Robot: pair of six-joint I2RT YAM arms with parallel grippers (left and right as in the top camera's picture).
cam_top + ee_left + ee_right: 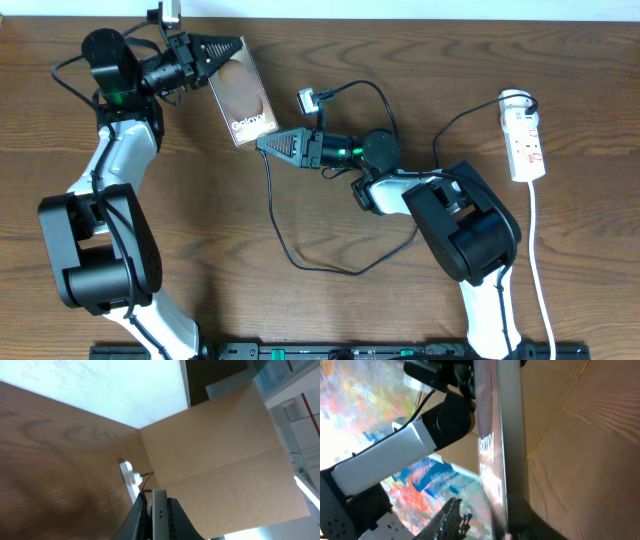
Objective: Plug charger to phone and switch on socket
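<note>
The phone [245, 100], brownish screen with white lettering, is held tilted above the table at the back left. My left gripper [222, 60] is shut on its upper edge; the left wrist view shows the phone's thin edge [159, 512] between the fingers [158, 496]. My right gripper [263, 143] sits right at the phone's lower end and is letting go of the end of the charger, whose thin black cable [283, 235] runs down from it, loops and leads to the socket [525, 135] at the far right. In the right wrist view the phone's edge [504, 435] stands just ahead of the fingers [485, 520]. The plug tip is hard to make out.
The socket's white cord [541, 260] runs down the right side to the front edge. A small grey camera [307, 100] with its own black wire sits behind my right wrist. The socket also shows far off in the left wrist view [131, 480]. Both arm bases stand at the front.
</note>
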